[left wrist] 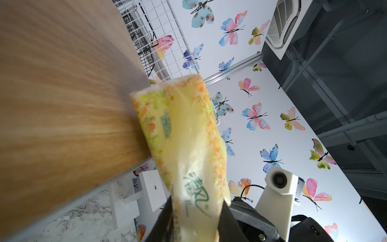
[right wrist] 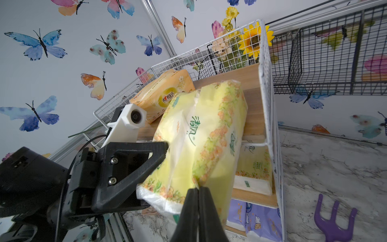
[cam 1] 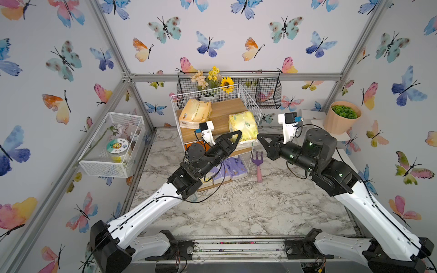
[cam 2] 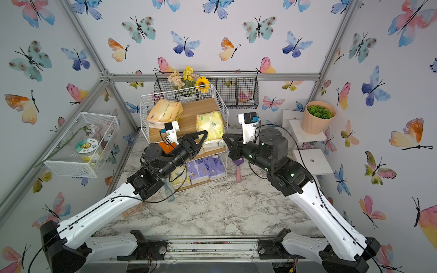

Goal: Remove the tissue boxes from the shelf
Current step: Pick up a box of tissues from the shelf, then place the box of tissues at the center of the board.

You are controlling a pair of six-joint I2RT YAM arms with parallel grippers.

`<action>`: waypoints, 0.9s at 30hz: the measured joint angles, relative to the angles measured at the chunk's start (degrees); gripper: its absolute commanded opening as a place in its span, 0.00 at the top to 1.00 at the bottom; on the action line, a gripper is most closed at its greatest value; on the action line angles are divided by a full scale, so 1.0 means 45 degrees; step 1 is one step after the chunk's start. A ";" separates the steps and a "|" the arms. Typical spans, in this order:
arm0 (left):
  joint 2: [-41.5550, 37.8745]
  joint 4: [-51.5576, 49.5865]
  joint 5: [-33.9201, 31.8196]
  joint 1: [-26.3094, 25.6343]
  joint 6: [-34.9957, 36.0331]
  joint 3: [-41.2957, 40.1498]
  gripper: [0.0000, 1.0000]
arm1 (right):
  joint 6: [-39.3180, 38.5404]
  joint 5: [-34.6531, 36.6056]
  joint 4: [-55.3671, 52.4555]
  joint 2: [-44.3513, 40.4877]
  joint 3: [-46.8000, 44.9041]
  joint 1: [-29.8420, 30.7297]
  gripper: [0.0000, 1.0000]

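Note:
A yellow-green tissue pack [cam 1: 243, 127] [right wrist: 205, 136] juts over the front edge of the shelf's [cam 1: 227, 111] top board. My left gripper [cam 1: 238, 136] [left wrist: 195, 207] is closing on its near end, one finger on each broad face. My right gripper [cam 1: 260, 137] [right wrist: 198, 189] is shut, its tips against the pack's right edge; whether they pinch the wrap is unclear. A peach pack [cam 1: 195, 113] lies at the top board's back left. Another yellow-green pack [right wrist: 253, 167] sits on the middle board, purple packs [cam 2: 208, 167] and a pale yellow one [cam 2: 179, 177] on the bottom.
Black wire baskets [cam 1: 267, 92] with flowers [cam 1: 212, 80] hang behind the shelf. A white mesh box [cam 1: 111, 144] is mounted on the left wall. A purple garden fork [cam 1: 257, 165] lies right of the shelf. A potted plant [cam 1: 341, 117] stands on white ledges at the right.

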 measured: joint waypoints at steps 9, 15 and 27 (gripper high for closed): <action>-0.0316 -0.0486 -0.0908 -0.1336 0.0845 -0.0024 0.76 | -0.0311 0.0690 0.0330 -0.1540 -0.1277 0.0000 0.36; -0.1141 -0.0695 -0.2506 -0.3531 0.1603 -0.1141 0.77 | -0.0262 0.2429 0.0991 -0.3536 -0.2647 0.0000 0.35; -0.1020 -0.1190 -0.4459 -0.6266 -0.0457 -0.5751 0.79 | 0.0457 0.4619 0.1195 -0.4585 -0.4362 0.0000 0.35</action>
